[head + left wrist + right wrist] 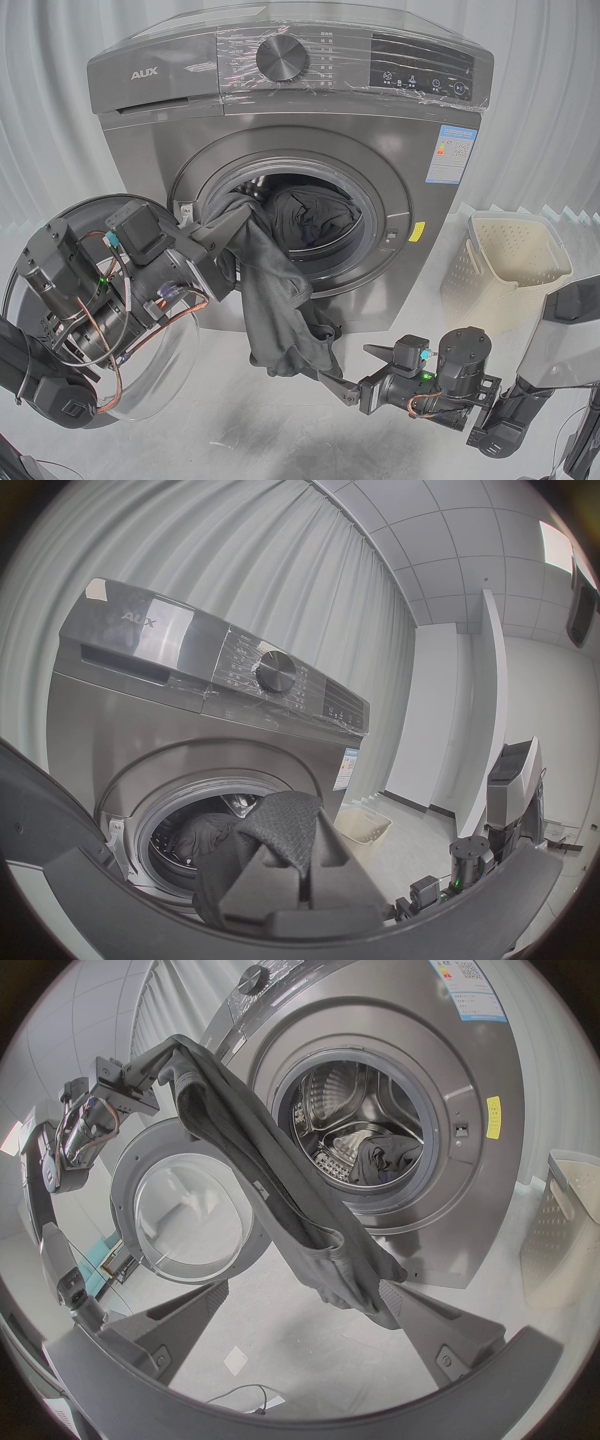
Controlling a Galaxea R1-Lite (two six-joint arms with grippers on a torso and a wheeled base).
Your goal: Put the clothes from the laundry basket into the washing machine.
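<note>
The dark grey garment [275, 294] hung in front of the washing machine [350, 144]. Its upper end was at the left rim of the round opening and the rest drooped in soft folds down past the lower rim, above the floor [250, 431]. The left claw [240, 215] was closed on that upper end. Its arm came in from the near left, raised to the height of the opening, and the claw pointed right toward the drum [350, 1104]. The knit cloth was draped over the claw's tips and hid them in the left wrist view.

The right claw [344, 364] was low, near the floor. Its arm stretched in from the near right and pointed left. Its fingers were spread wide, and the garment's bottom hem touched the tip of one finger [431, 1329]. What sort of garment it was could not be made out.

A second dark garment [309, 215] lay crumpled inside the ribbed steel drum. The round glass door [159, 369] stood swung open to the left, partly hidden behind the left arm. The machine's body was brushed grey metal with clear film taped over its control panel. On the right stood the laundry basket [500, 275], cream plastic with perforated walls, its near corner cut off by the right arm. A pale pleated curtain [37, 125] hung behind.
</note>
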